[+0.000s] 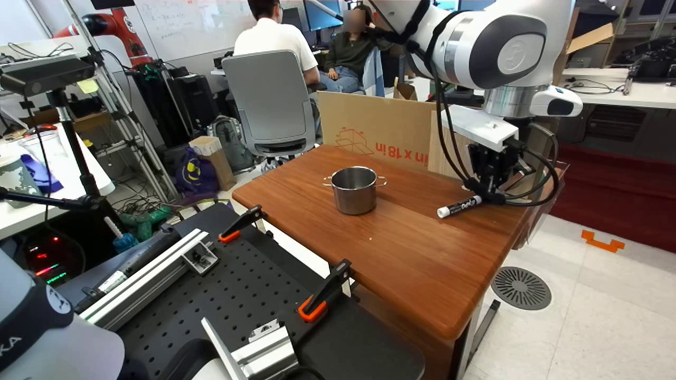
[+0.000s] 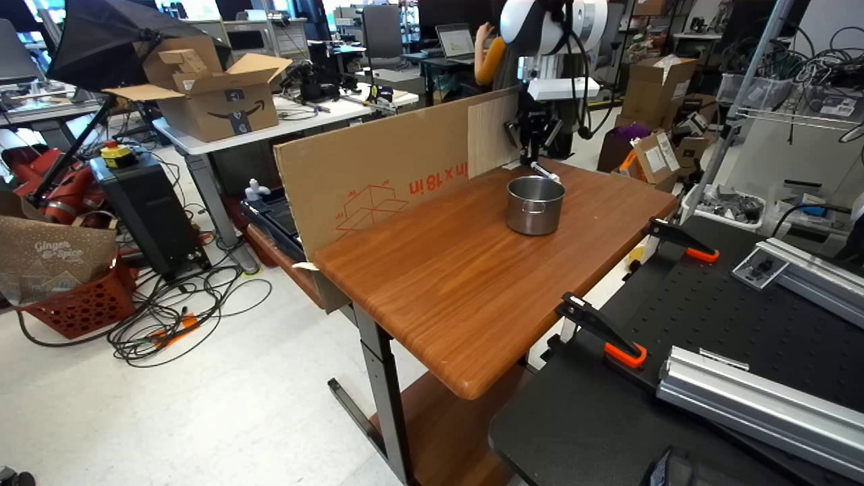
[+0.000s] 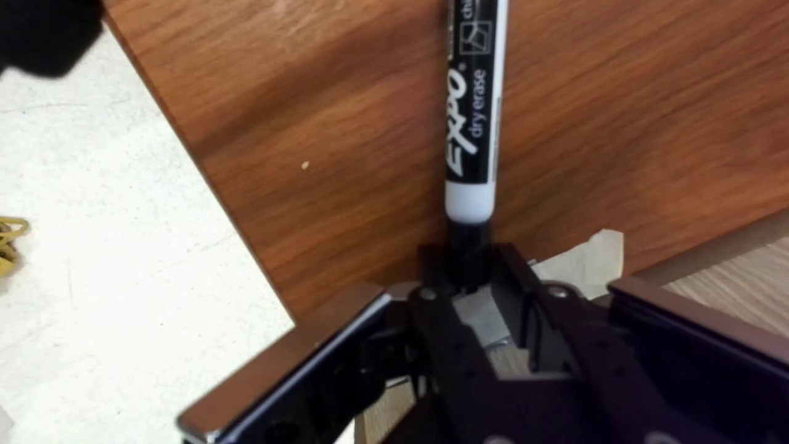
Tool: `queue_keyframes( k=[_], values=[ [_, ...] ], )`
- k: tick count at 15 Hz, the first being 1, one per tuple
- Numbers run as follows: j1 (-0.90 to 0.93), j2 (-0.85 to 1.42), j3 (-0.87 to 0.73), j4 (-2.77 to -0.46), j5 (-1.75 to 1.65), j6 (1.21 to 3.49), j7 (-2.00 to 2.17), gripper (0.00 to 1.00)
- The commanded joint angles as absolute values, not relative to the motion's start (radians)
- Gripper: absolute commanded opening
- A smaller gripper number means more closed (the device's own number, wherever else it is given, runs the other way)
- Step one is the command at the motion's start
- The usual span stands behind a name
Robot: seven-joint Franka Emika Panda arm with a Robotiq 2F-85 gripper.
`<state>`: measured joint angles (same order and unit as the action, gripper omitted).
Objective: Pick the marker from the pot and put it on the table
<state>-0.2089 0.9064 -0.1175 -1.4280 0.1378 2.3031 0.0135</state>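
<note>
The marker [image 3: 473, 117] has a white body, a black label and a black cap. My gripper [image 3: 467, 265] is opening around its cap end, and the rest sticks out from the fingers. In an exterior view, the gripper [image 1: 490, 196] is low over the table [image 1: 401, 253], with the marker [image 1: 459, 206] slanting close to the top. I cannot tell whether the marker touches the wood. The grey metal pot [image 1: 355, 199] stands upright on the table, apart from the gripper. In an exterior view, the marker [image 2: 545, 173] shows behind the pot [image 2: 534, 216].
A cardboard sheet [image 1: 377, 126] and a pale plywood board [image 2: 491, 135] stand upright along the table's edge, close to the gripper. A black bench [image 1: 222, 295] with orange clamps [image 1: 312, 309] adjoins the opposite edge. A torn pale tape piece [image 3: 588, 262] lies by the fingers.
</note>
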Motion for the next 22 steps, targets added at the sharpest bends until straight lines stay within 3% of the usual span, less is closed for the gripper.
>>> queue_keyframes(
  k=[1,6,7,16,22],
  values=[
    [-0.219,0.944,-0.113,-1.351,0.121,2.234,0.03,0.6],
    [-0.223,0.952,-0.108,-1.314,0.124,2.184,0.023,0.97],
    [-0.224,0.95,-0.107,-1.311,0.126,2.177,0.021,0.99],
    [-0.233,0.833,-0.099,-1.431,0.13,2.215,-0.043,1.0],
    [-0.236,0.603,-0.091,-1.637,0.132,2.233,-0.122,1.0]
  ],
)
